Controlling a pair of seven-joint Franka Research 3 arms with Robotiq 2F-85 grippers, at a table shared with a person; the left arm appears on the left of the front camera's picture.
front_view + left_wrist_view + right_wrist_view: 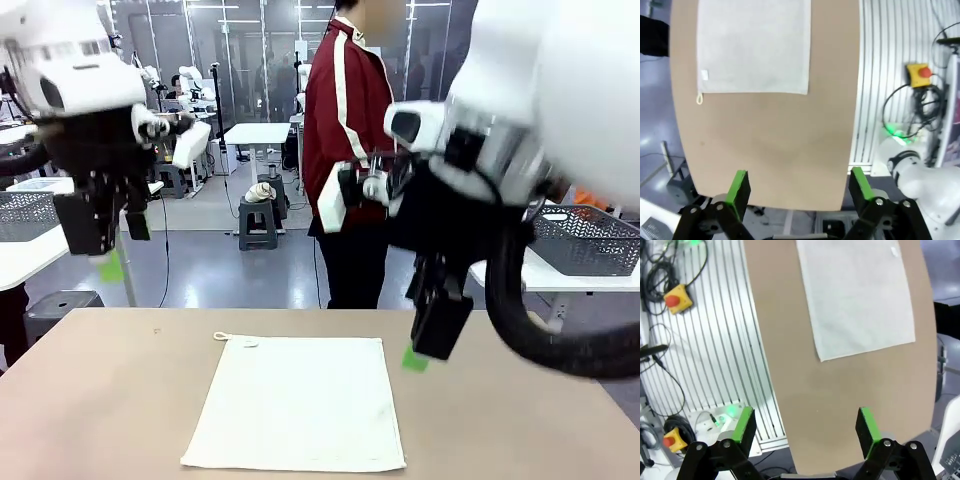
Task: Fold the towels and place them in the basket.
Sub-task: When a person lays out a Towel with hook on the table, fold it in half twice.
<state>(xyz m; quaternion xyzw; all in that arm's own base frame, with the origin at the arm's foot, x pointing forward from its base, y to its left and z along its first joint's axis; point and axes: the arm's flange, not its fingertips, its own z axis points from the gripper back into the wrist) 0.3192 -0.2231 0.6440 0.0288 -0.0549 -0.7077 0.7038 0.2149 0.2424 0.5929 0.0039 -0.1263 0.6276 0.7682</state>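
Observation:
One cream-white towel [295, 400] lies spread flat on the brown table [120, 400], with a small hanging loop at its far left corner. My left gripper [115, 245] hangs open high over the table's left side, well clear of the towel. My right gripper [425, 345] is open above the table just right of the towel's far corner. From the left wrist, the towel [755, 45] lies far beyond the open gripper [799, 180]. The right wrist view has the towel [857, 295] ahead of the open gripper [806, 417]. The dark grey mesh basket [585, 240] stands on a side table at the right.
A person [345, 130] in a dark red jacket stands at the table's far side, partly behind my right arm. A paler grey mesh basket [25, 215] sits on a white table at the left. Bare tabletop surrounds the towel.

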